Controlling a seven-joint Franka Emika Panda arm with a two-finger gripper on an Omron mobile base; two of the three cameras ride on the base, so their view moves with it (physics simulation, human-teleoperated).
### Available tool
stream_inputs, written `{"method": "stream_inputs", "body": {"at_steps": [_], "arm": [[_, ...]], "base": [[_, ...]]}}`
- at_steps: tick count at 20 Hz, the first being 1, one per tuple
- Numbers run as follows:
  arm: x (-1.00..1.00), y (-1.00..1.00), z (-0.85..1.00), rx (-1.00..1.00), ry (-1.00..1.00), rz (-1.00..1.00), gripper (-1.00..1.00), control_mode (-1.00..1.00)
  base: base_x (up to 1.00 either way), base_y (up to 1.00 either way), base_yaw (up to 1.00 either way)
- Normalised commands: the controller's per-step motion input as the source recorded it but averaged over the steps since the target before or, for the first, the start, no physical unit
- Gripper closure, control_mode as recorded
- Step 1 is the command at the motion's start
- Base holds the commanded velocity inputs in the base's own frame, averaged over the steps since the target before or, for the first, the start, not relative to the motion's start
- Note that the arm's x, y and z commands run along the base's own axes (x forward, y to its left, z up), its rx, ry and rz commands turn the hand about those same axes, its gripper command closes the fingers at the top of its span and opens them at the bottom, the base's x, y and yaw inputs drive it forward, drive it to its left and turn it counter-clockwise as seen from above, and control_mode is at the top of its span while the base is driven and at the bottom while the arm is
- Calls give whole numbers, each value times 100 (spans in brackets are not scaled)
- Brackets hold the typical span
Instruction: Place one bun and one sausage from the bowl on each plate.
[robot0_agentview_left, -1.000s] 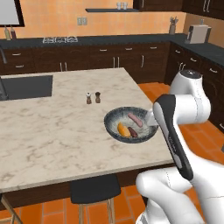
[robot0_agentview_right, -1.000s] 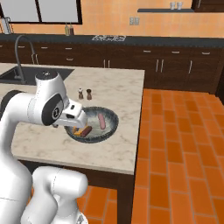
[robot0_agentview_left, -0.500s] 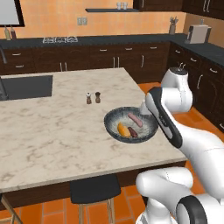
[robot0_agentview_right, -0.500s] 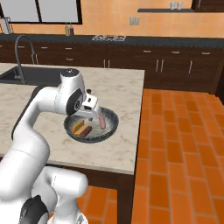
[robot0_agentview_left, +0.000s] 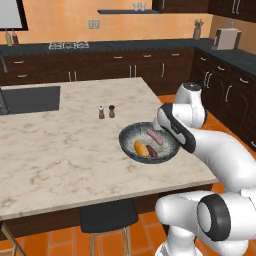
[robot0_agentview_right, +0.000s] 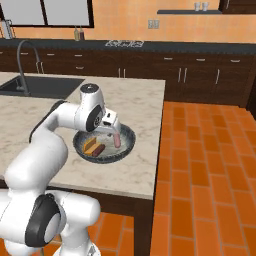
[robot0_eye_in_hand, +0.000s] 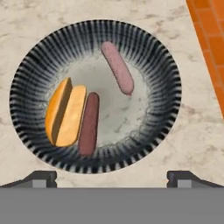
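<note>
Hovering over the bowl (robot0_eye_in_hand: 168, 74), the gripper (robot0_eye_in_hand: 111, 177) stands wide open and empty; bun (robot0_eye_in_hand: 65, 111) and dark sausage (robot0_eye_in_hand: 89, 124) lie side by side below, long axes crossing the jaw line.

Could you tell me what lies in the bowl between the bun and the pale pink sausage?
In the hand view, a dark brown sausage lies against the bun; beyond it the bowl floor is bare up to the pale pink sausage.
</note>
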Motion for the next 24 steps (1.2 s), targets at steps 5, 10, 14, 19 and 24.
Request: {"method": "stream_inputs", "body": {"at_steps": [5,10,14,19,24], "arm": [[54,0,-56,-5,-1,0,-100,-100],[45,0,-43,-6,-3,0,-100,-100],[38,0,-19,0,0,0,-100,-100],[31,0,-20,0,0,0,-100,-100],[16,0,-21,0,-3,0,-100,-100]], "base": [[0,0,0],[0,0,0],[0,0,0],[0,0,0],[0,0,0]]}}
